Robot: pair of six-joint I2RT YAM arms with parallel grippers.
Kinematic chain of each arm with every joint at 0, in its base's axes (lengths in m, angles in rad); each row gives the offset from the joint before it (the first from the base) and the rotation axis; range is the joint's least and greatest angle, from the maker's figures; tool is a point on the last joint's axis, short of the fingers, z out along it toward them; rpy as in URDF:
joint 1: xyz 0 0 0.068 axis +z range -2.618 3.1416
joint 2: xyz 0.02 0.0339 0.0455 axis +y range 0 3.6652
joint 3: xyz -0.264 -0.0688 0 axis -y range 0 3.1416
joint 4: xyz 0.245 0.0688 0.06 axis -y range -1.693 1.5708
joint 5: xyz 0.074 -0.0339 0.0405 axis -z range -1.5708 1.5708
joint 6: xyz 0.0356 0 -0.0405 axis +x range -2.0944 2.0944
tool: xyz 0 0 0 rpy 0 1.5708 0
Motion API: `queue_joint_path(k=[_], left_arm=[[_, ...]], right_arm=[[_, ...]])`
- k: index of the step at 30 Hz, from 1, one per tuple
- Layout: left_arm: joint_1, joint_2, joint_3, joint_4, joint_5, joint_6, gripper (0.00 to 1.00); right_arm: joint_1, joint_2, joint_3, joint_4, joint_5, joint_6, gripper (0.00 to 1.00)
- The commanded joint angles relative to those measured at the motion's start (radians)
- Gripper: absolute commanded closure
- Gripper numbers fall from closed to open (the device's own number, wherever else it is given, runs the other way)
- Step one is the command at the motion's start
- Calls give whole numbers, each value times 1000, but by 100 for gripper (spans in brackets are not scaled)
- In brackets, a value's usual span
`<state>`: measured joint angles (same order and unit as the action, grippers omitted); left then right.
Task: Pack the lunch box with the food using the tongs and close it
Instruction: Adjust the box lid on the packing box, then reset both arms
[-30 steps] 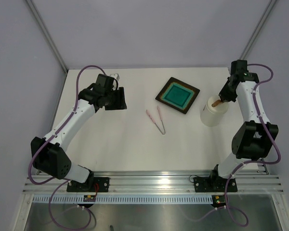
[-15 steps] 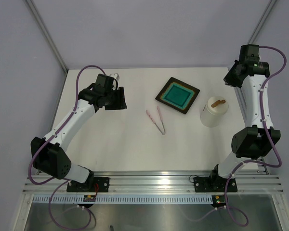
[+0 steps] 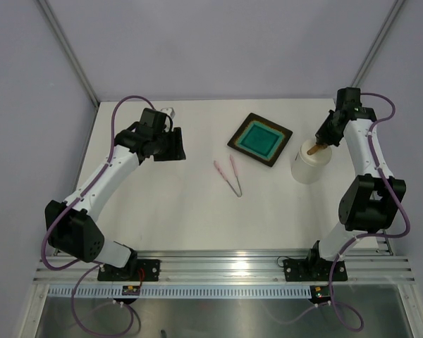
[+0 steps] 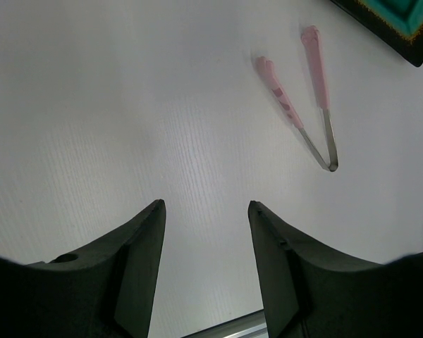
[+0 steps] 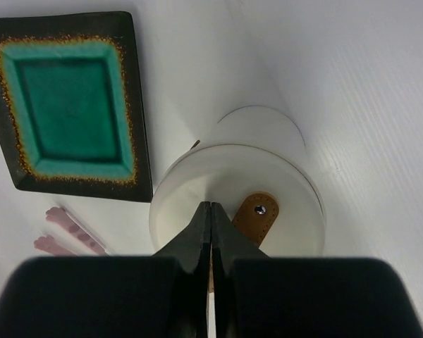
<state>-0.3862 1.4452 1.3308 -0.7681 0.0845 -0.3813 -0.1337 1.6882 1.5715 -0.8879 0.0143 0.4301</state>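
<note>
The right claw (image 5: 210, 208), clenched on nothing, had swung up off the lunch box (image 3: 309, 167) and come back down onto its lid (image 5: 282, 176) beside the brown handle (image 5: 257, 215), probably pressing it shut. The tongs (image 4: 316, 67) lay on the desk (image 3: 197, 211) by the bare tray (image 5: 77, 186), so packing looked finished. The left claw (image 4: 206, 205) hung half-released, empty.
</note>
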Motion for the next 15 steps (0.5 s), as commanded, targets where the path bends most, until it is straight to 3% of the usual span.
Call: queue_joint_path(k=[1, 7, 12, 15], left_arm=[[4, -22, 10, 26, 21, 5, 46], [4, -29, 8, 20, 9, 4, 46], [4, -43, 4, 20, -8, 1, 46], [4, -62, 2, 30, -12, -4, 46]], right_arm=[[8, -19, 86, -94, 3, -7, 100], [8, -100, 209, -103, 62, -2, 100], [8, -180, 161, -40, 93, -13, 93], [8, -268, 58, 64, 70, -28, 46]])
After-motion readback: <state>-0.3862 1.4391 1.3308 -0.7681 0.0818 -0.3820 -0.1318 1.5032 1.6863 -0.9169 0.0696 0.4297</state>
